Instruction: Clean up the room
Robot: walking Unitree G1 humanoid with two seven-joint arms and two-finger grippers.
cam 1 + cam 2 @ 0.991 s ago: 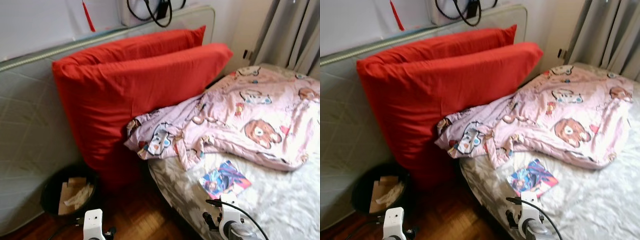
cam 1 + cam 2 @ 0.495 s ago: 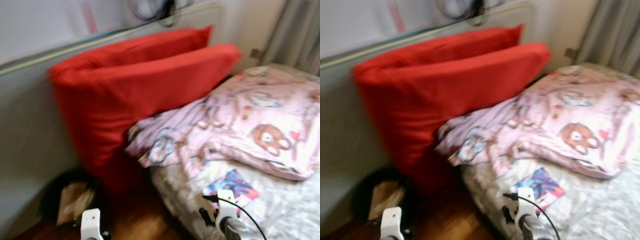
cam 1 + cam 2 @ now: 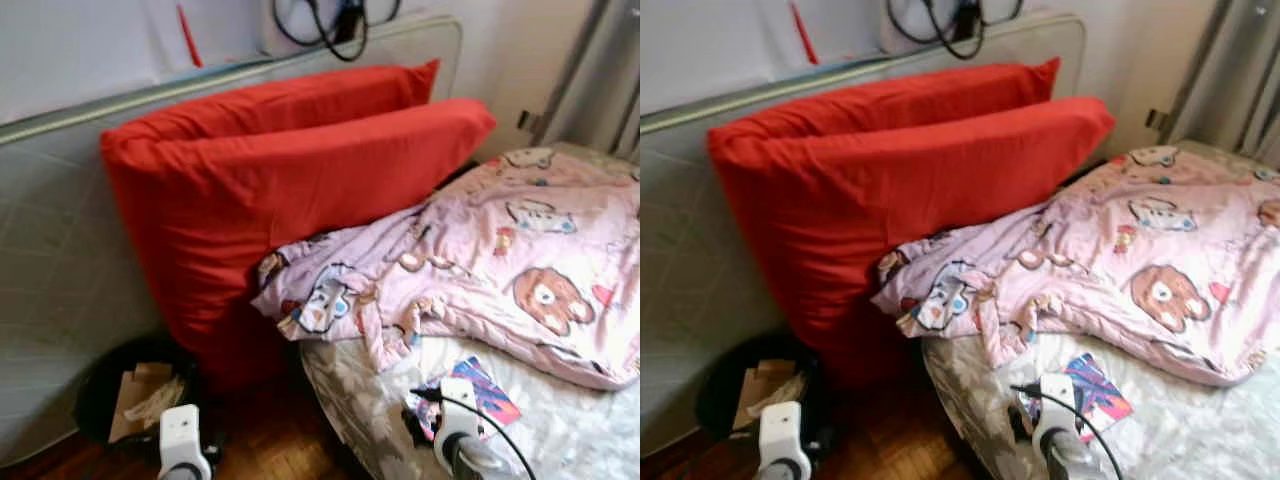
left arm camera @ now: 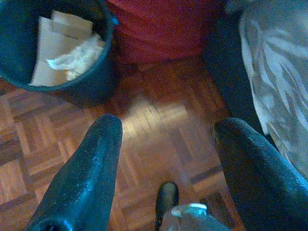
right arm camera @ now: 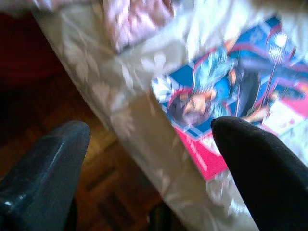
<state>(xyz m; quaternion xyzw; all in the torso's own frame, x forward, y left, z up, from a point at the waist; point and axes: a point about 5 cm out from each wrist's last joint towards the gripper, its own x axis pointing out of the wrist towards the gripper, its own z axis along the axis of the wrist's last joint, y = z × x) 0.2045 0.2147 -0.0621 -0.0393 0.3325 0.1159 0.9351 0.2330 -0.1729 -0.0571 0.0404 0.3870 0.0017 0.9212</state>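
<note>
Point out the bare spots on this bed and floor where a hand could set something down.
Bare sheet lies between the pink blanket and the bed's near edge, beside the colourful booklet. Bare wood floor lies between the black bin and the bed. The head of the bed is crowded: red pillows and bunched blanket. The right hand hovers open at the booklet, the left hand open over the floor.

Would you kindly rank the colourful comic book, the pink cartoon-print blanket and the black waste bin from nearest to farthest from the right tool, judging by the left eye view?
1. The colourful comic book, on the pale bedsheet right beside the right tool.
2. The pink cartoon-print blanket, bunched on the bed beyond the book.
3. The black waste bin, on the wooden floor across on the robot's left, by the left tool.
</note>
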